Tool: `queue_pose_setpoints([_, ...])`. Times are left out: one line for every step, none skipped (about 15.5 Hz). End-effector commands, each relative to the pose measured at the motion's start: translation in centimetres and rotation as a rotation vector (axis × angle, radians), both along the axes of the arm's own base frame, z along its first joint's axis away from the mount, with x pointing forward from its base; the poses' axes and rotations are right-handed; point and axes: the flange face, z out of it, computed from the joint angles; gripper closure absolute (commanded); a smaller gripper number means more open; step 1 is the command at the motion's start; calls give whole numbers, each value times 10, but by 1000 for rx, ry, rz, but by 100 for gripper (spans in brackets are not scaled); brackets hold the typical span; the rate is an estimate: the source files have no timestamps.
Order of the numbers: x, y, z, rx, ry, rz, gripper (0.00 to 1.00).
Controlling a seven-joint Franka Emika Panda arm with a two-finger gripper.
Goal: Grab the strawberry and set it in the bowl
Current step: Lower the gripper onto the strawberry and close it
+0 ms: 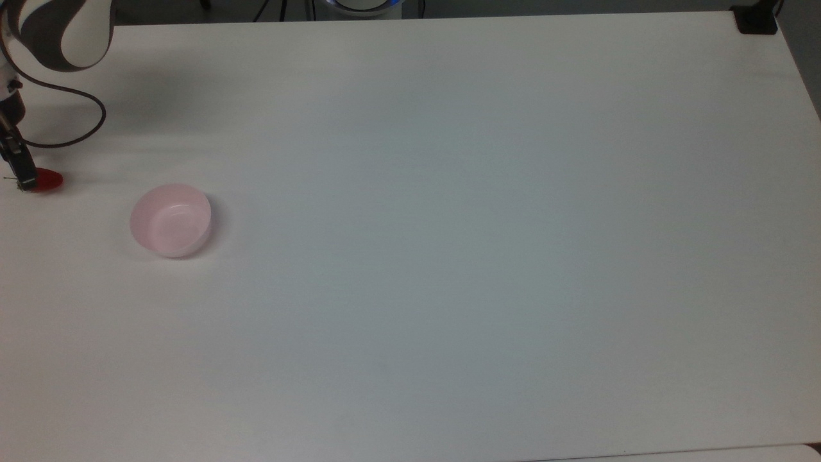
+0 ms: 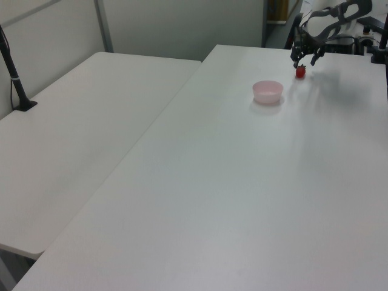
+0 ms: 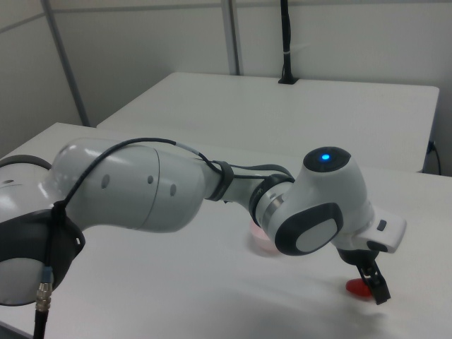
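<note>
Right now the jaws point(image 2: 304, 60) hang spread apart just over the strawberry point(image 2: 300, 72), one finger on either side, and grasp nothing. The strawberry lies on the tabletop point(image 1: 449, 256) at the top view's far left edge, its stem end hidden behind a dark finger point(image 1: 25, 174) so that only the red tip point(image 1: 50, 181) shows. In the right view one finger point(image 3: 373, 281) stands in front of the red fruit point(image 3: 357, 288), down near the surface. The pink bowl point(image 1: 170, 220) sits empty, near the strawberry but apart from it, toward the top view's right.

Several things could go wrong from here. The fruit is glossy and tapered, so a pinch closing off-centre or near the narrow end might squirt it out sideways. Should a finger come down onto it rather than beside it, it may roll. A cable point(image 1: 70, 138) loops close by the wrist and could drag.

The tabletop is plain white and smooth. A second white table point(image 2: 79, 133) stands alongside it, with grey partition walls point(image 2: 182, 24) behind and a dark post point(image 2: 15, 73) clamped at its edge.
</note>
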Motion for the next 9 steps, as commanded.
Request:
queue_pose_setpoints([11, 11, -15, -7, -29, -1, 21])
queue_pose_setpoints([13, 14, -20, -1, -26, -2, 21])
queue_pose_setpoints([15, 16, -23, -2, -28, -11, 23])
queue_pose_setpoints([17, 18, -23, -6, -33, -8, 31])
queue_pose_setpoints([18, 19, -24, -6, -30, -3, 44])
queue_pose_setpoints([18, 19, -24, -7, -29, 1, 56])
queue_pose_setpoints([18, 19, -23, -9, -28, 6, 65])
queue_pose_setpoints([18, 19, -21, -13, -28, 14, 74])
queue_pose_setpoints([19, 20, -18, -16, -27, 24, 77])
